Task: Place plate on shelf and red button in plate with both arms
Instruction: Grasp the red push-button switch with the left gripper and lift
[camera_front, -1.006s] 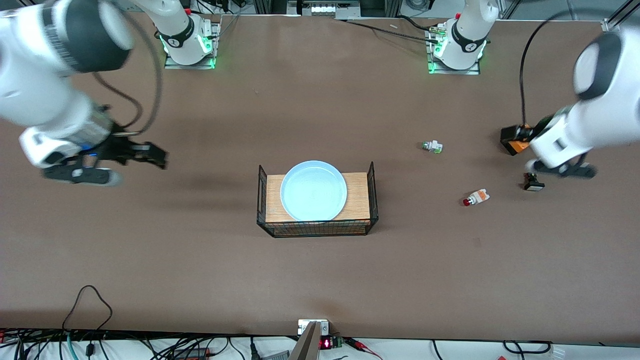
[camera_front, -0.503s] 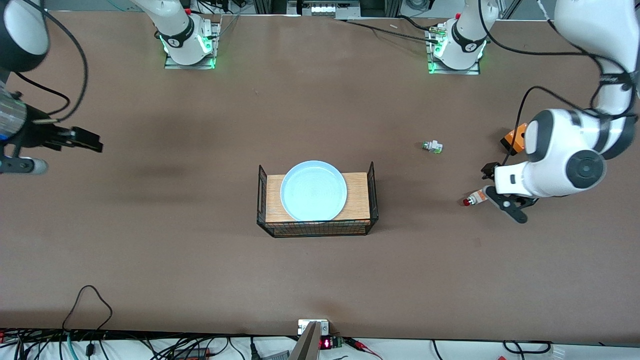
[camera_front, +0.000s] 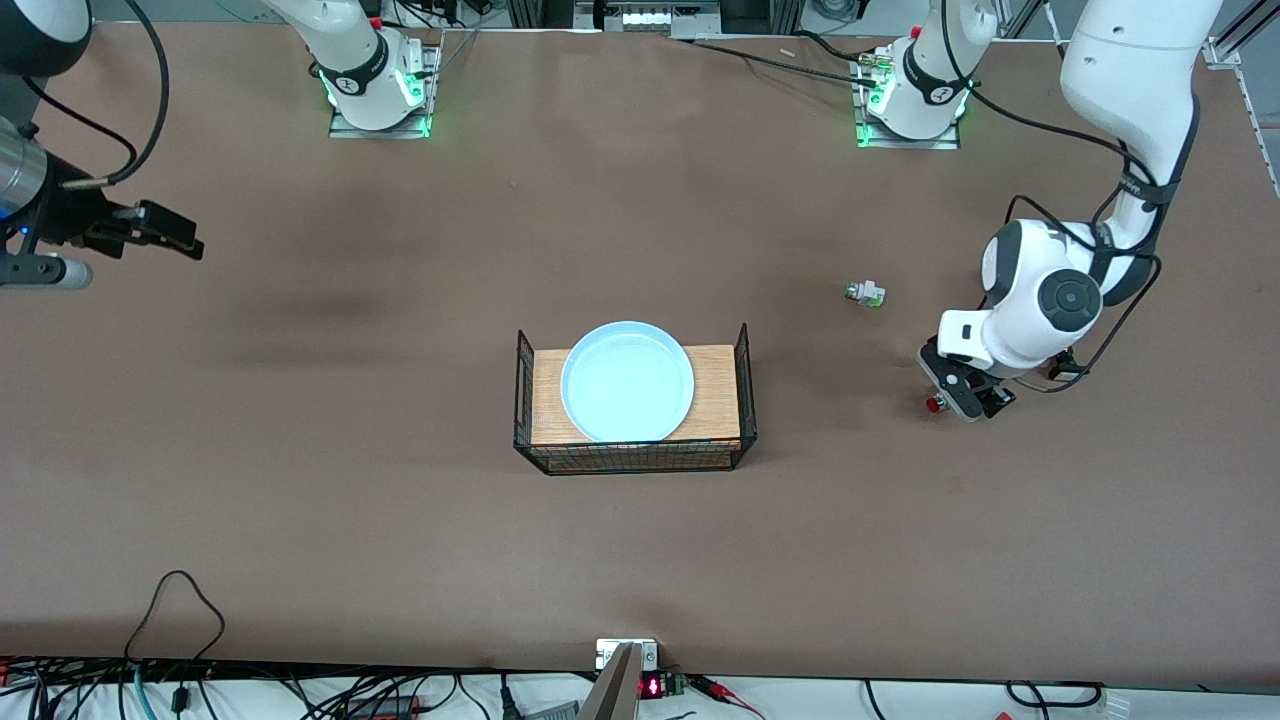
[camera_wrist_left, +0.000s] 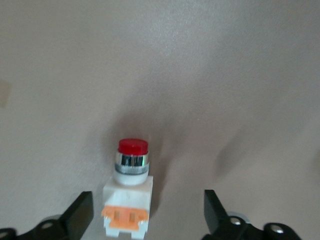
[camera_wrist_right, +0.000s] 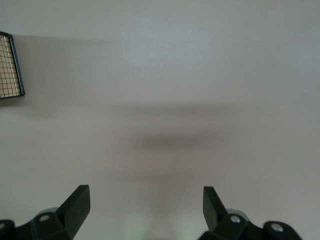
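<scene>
At right of the front view, the left gripper (camera_wrist_left: 148, 212) straddles the red button (camera_wrist_left: 129, 192) lying on the table (camera_front: 400, 520), jaws apart. The plate (camera_front: 627, 381) rests in the wire basket (camera_front: 745, 400) at centre. At upper left, the right gripper (camera_wrist_right: 145, 207) hovers, jaws spread wide.

Bare table (camera_front: 900, 520) rings the red button (camera_wrist_left: 132, 172); the green-capped button (camera_front: 864, 293) seems well apart.

Between the open jaws, the red button (camera_wrist_left: 132, 187) shows a glossy plastic cap, shiny metal collar and matt white plastic body. The bench (camera_front: 400, 540) looks matt brown.
</scene>
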